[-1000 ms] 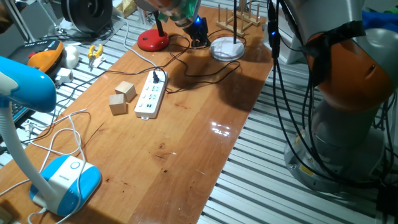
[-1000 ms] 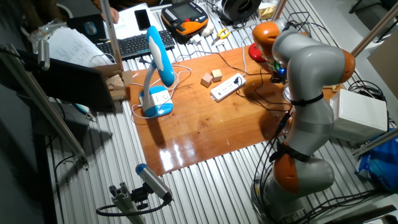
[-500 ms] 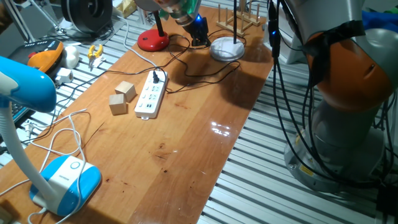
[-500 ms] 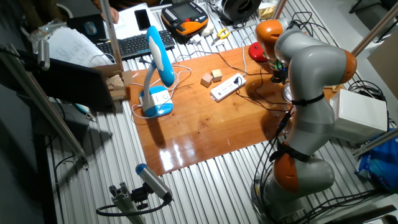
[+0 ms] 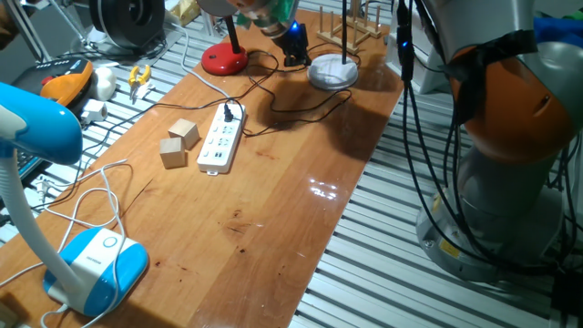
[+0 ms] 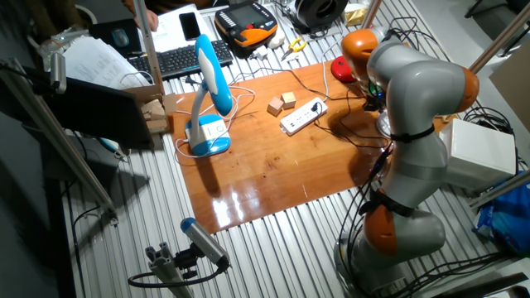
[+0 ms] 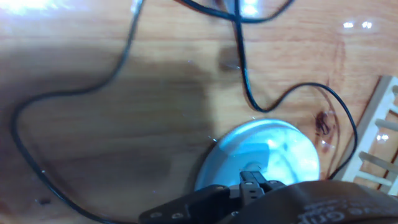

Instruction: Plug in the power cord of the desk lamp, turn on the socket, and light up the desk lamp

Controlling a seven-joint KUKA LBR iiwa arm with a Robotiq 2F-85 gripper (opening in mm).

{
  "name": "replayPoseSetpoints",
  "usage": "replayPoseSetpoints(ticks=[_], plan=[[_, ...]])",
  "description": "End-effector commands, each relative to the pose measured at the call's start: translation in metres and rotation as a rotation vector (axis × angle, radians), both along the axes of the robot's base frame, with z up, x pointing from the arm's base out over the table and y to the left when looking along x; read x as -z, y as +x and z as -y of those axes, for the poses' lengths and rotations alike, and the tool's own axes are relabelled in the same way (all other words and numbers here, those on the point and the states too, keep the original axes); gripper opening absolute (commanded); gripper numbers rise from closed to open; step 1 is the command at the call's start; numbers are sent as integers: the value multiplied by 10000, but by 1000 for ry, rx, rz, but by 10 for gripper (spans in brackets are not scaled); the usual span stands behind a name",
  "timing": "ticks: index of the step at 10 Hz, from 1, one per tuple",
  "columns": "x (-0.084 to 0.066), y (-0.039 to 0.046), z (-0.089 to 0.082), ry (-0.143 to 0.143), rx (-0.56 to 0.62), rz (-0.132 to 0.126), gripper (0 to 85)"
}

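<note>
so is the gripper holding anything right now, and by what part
Nothing, it is shut empty; the gripper hangs over the white lamp base.

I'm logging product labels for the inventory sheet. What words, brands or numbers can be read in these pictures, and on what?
No text can be read in any view.
The blue lamp base carries a faint mark, too small to read.
The socket shows small markings by its outlets, too blurred to read.
The orange-and-black handheld device has a screen and buttons, nothing legible.
</note>
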State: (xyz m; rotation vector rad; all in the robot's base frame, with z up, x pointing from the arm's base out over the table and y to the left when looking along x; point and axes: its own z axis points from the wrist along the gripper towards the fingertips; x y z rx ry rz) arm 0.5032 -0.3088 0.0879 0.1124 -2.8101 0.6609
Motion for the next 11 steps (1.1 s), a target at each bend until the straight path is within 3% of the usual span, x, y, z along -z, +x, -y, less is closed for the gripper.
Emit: replayPoseSetpoints(ticks=[1, 3, 5, 6, 8, 11], plan=[[-4, -29, 17, -4, 3, 4, 0], [47, -62, 71, -46, -15, 27, 0], [112, -59, 160, -34, -27, 26, 0], [106, -71, 165, -37, -21, 26, 0], [106, -104, 186, -70, -23, 21, 0], [144, -115, 257, -65, -21, 19, 0]])
